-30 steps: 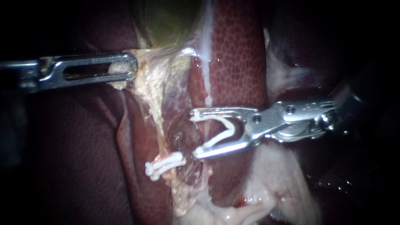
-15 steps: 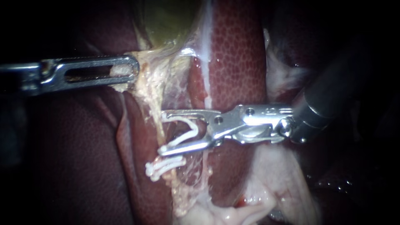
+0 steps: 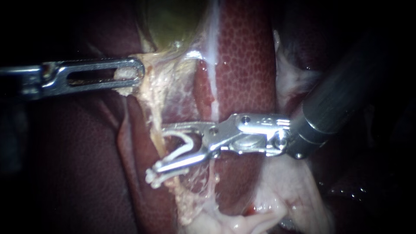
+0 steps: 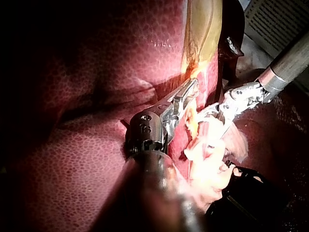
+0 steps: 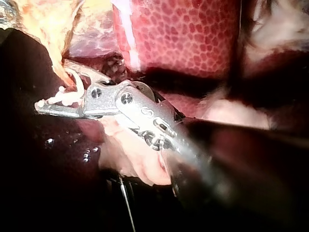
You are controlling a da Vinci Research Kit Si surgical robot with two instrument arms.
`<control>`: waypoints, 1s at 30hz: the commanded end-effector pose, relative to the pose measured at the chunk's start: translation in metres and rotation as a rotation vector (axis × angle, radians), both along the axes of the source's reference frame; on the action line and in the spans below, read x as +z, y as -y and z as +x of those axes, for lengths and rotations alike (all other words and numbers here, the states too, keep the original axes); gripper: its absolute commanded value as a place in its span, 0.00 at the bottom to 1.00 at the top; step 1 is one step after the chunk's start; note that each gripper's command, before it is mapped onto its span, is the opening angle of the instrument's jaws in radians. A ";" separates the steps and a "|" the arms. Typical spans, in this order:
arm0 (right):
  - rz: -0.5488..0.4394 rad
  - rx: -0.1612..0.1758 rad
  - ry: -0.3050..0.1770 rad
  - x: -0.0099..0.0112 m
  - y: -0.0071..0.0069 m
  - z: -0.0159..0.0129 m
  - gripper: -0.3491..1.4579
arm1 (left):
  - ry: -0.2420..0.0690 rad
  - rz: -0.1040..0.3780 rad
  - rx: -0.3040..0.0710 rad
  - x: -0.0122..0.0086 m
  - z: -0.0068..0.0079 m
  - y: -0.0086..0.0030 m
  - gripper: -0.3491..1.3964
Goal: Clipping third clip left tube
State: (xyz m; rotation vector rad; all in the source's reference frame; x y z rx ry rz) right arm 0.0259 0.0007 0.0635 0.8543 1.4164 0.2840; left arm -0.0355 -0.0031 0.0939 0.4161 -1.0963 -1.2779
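At far left, the left instrument's hand (image 3: 138,72) is seen clenched on pale tissue (image 3: 157,82) below the gallbladder (image 3: 173,21). The left tube (image 3: 152,121) is noted running downward from that tissue, with placed clips (image 3: 152,177) fastened across it lower down. Just above these, the tube is bracketed by an open clip (image 3: 190,142), which is grasped from both sides by the right instrument's hand (image 3: 160,147), against mottled liver (image 3: 247,65).
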 end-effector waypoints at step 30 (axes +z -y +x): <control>0.119 0.027 -0.036 0.0010 -0.0018 0.0021 0.51 | -0.002 -0.002 -0.002 0.0002 -0.0003 0.0002 0.07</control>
